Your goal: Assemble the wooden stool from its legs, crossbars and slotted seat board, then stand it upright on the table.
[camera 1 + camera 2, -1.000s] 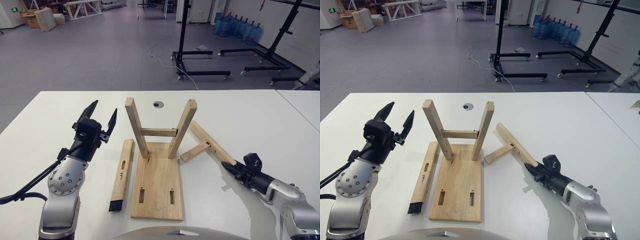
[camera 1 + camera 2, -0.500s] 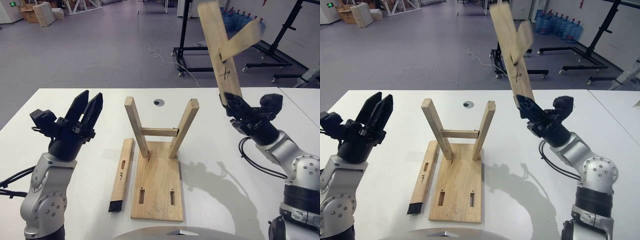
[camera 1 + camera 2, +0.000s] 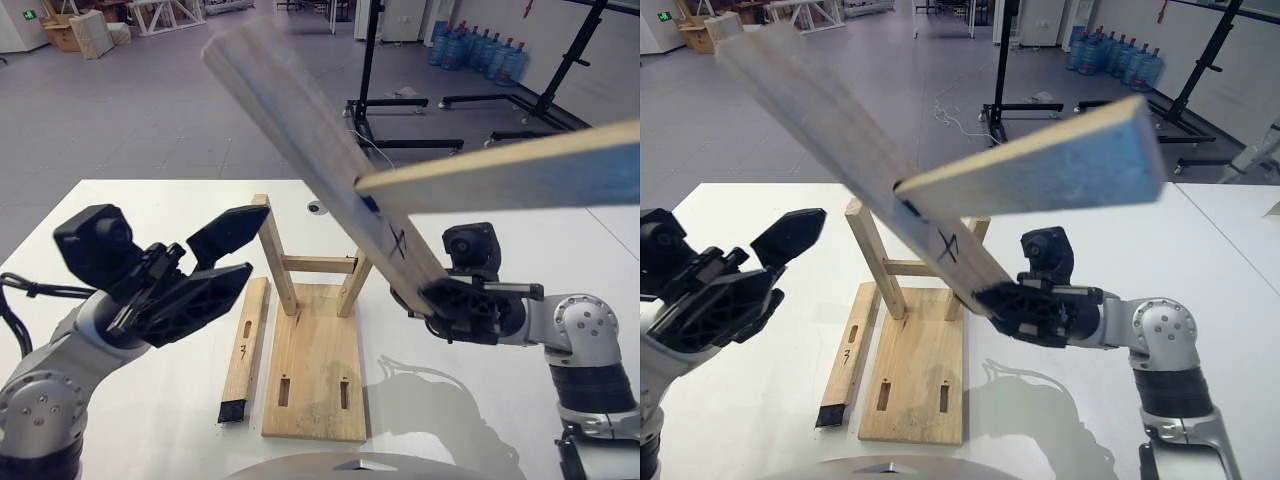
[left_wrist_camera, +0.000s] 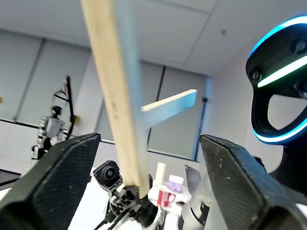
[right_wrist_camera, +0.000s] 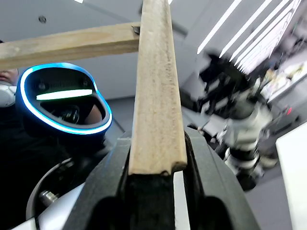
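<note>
Now pinching the leg piece [image 3: 330, 165] in the right end effector [image 3: 440, 298], slanting up and left, near the spread-open left end effector [image 3: 252, 244].

Leg [image 3: 318, 150] & seat board [image 3: 316, 372]: raw matt wood; table [image 3: 130, 195] smooth, white.

The seat board [image 3: 315, 370] is laid flat with two crossbar-joined legs [image 3: 318, 264] planted upright at its far end. A loose leg [image 3: 245, 345] is laid alongside, and a leg with crossbar [image 3: 330, 165] is held tilted aloft.
</note>
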Robot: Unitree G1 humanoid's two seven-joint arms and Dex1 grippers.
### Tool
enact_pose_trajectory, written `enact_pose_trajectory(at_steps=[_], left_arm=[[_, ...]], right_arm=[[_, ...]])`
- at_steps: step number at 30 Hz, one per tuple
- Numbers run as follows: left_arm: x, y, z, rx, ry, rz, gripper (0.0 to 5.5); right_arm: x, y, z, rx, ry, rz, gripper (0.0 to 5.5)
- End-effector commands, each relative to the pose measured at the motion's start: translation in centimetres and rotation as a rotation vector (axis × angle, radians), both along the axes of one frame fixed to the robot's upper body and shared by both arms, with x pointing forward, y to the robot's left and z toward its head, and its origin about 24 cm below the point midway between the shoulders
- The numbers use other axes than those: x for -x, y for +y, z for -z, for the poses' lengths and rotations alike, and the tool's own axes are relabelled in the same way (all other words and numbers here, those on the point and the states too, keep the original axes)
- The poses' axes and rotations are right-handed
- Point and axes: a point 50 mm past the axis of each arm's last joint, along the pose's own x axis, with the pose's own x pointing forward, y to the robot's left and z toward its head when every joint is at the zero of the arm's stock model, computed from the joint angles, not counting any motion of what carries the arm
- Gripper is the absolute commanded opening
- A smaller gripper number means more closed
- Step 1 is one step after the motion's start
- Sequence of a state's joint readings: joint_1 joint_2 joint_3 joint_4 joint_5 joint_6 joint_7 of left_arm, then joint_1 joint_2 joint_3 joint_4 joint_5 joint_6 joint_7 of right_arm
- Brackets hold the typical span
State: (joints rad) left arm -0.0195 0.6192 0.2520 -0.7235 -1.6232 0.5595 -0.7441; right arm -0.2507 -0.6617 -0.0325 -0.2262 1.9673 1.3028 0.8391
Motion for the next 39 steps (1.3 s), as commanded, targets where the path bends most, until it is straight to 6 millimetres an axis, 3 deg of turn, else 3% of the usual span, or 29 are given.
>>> enact_pose_trajectory(at_steps=[1,7,14,24,34,39], left_arm=[[-1.0,-0.1,0.0,-0.038,-0.016,0.036,3.91],[-0.5,-1.2,-0.5,0.014,-0.084,0.133,3.91],[-0.4,-2.7,-0.4,0.051,-0.120,0.163,3.91],[-0.3,-2.5,-0.1,0.081,-0.129,0.165,2.28],[-1.0,-2.5,0.4,0.043,-0.126,0.082,2.20],[-1.2,-1.0,0.1,0.108,-0.163,-0.093,2.11]], right_arm=[[0.1,-0.7,0.0,0.033,0.049,-0.122,1.03],[0.3,0.0,0.8,0.063,0.135,-0.254,1.03],[0.1,0.7,1.8,0.074,0.193,-0.272,1.03],[-0.2,0.6,2.2,0.074,0.223,-0.265,1.03],[-0.2,1.1,2.2,0.129,0.134,-0.161,1.02],[-0.4,-0.3,2.3,0.181,0.114,-0.064,2.17]])
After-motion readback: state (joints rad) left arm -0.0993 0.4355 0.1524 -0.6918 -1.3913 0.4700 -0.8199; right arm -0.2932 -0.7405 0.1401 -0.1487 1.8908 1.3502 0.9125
